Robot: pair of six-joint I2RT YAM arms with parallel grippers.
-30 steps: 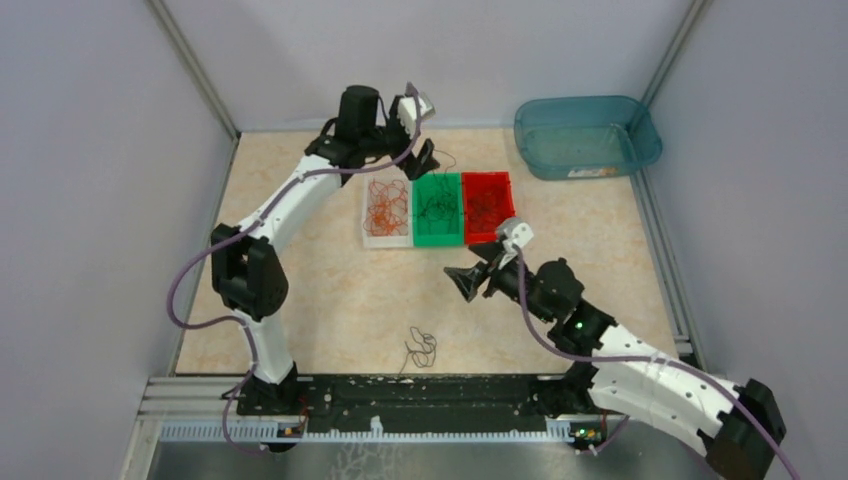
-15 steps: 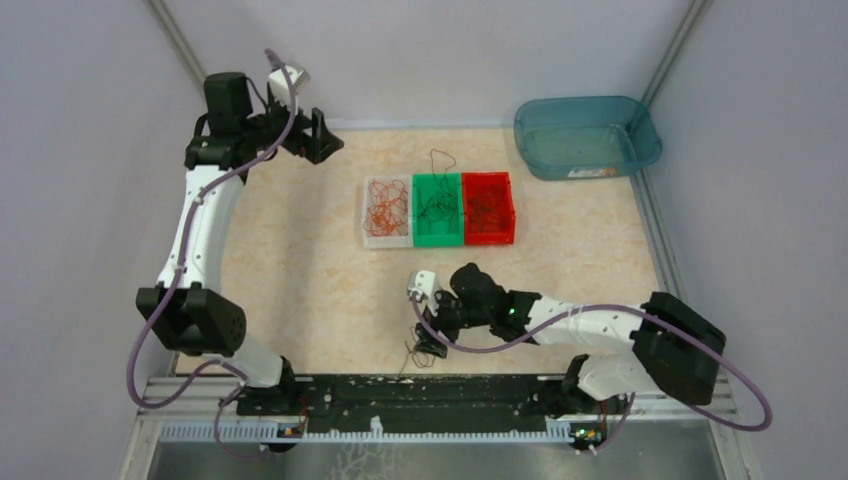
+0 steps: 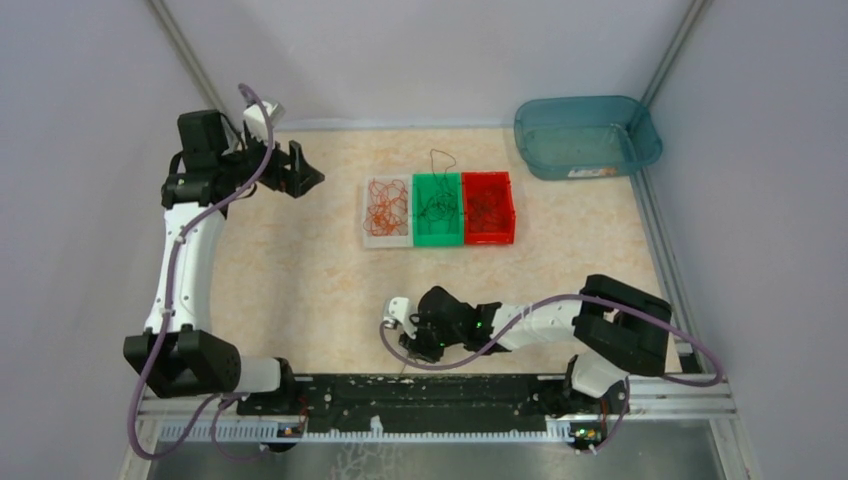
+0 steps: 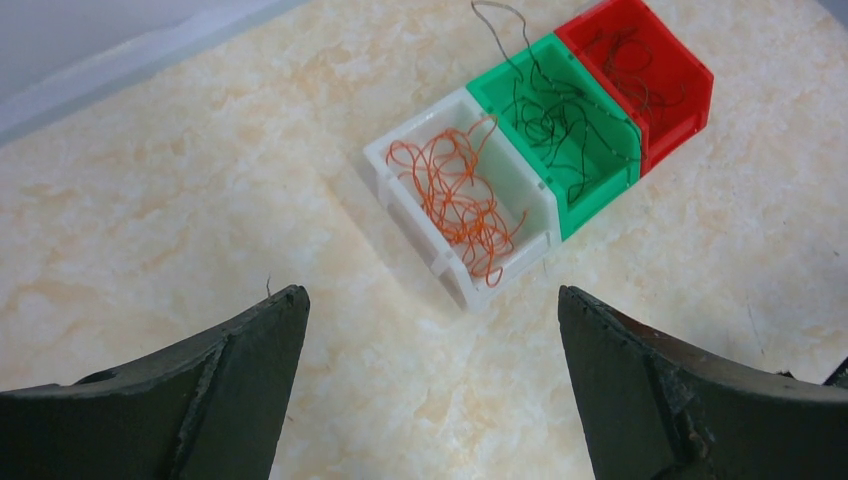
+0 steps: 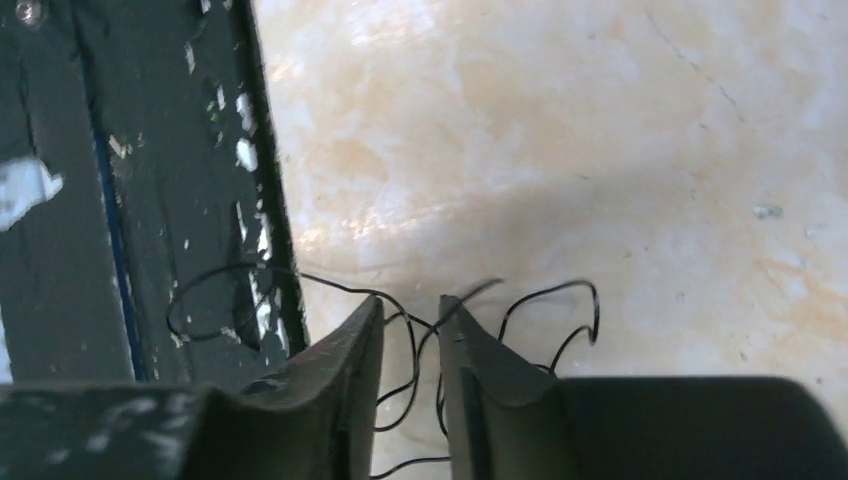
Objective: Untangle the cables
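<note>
A loose black cable (image 5: 595, 305) lies curled on the table at the near edge, partly over the black rail (image 5: 120, 200). My right gripper (image 5: 410, 302) is down on it, jaws a narrow gap apart, with thin strands running through the gap; in the top view the right gripper (image 3: 400, 340) hides this cable. Orange cables (image 4: 455, 195) fill a white bin (image 3: 387, 212). Dark cables (image 4: 555, 120) lie in the green bin (image 3: 437, 208), one strand (image 3: 437, 160) hanging out the back. More dark cables sit in the red bin (image 3: 488, 207). My left gripper (image 3: 300, 172) hovers wide open and empty at the far left.
A teal tub (image 3: 587, 135) stands at the back right corner. The black base rail (image 3: 430, 392) runs along the near edge, right beside the right gripper. Grey walls close in the table on the left, right and back.
The right arm swung down and left from the table's middle to the loose cable at the near edge, and its jaws narrowed. The left arm swung from the bins to the far left.
</note>
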